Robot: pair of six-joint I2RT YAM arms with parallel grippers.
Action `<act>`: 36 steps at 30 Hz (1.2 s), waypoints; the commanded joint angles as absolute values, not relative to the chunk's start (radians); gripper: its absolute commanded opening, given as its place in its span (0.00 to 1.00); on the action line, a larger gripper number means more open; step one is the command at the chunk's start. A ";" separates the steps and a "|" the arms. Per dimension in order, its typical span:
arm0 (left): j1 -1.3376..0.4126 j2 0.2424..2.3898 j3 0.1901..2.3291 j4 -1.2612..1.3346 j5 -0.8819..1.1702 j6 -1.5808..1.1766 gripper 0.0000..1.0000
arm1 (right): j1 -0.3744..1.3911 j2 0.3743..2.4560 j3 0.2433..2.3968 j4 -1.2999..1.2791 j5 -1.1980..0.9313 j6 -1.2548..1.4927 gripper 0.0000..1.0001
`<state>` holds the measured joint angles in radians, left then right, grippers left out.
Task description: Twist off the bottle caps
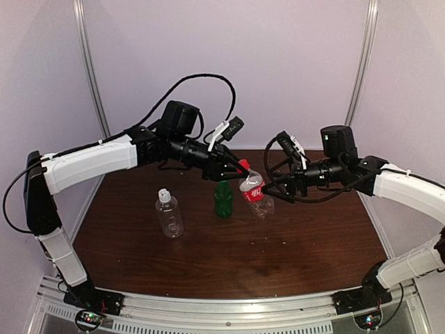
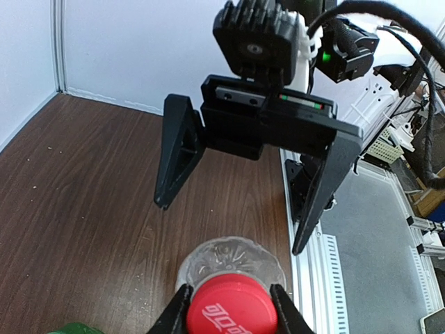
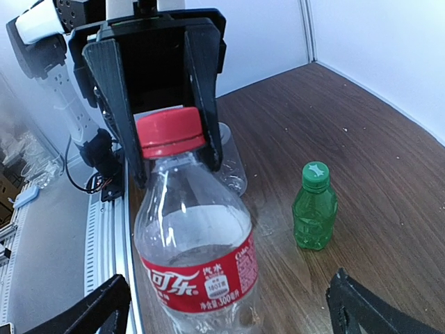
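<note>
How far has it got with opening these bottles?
Nothing is off yet: all three caps sit on their bottles. In hand: the left gripper pinches the red cap of the red-label bottle, with the right gripper open, facing its body. To do: that cap, the green cap, the white cap.

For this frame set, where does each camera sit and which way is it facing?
Top external: above and behind the robot, looking down on the table; left arm and right arm show.
Left wrist: on the left arm, looking along the left fingers, shut on the red cap, toward the open right fingers.
Right wrist: faces the opposite way, past its own spread fingers, at the red-label bottle and green bottle.
Shared: both wrist views show the red cap gripped.
</note>
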<state>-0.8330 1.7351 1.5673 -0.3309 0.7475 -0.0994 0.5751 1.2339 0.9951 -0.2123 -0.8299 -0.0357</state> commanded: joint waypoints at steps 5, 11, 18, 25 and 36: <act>-0.844 1.720 1.584 -0.235 0.787 -0.139 0.04 | 0.655 1.331 1.066 -0.186 -0.862 -0.067 0.95; -0.843 1.712 1.552 -0.180 0.803 -0.173 0.03 | 0.666 1.350 1.066 -0.158 -0.881 -0.061 0.86; -0.842 1.710 1.529 -0.147 0.817 -0.197 0.02 | 0.666 1.360 1.065 -0.145 -0.905 -0.058 0.68; -0.838 1.695 1.480 -0.065 0.853 -0.232 0.12 | 0.667 1.360 1.062 -0.136 -0.933 -0.058 0.47; -0.818 1.633 1.331 0.270 0.919 -0.391 0.75 | 0.673 1.353 1.028 -0.065 -1.008 0.000 0.46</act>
<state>-0.8333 1.6791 1.3647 0.0860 0.8783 -0.3172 0.6674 1.3636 1.0420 -0.1356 -0.9478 -0.0261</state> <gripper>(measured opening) 0.728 0.563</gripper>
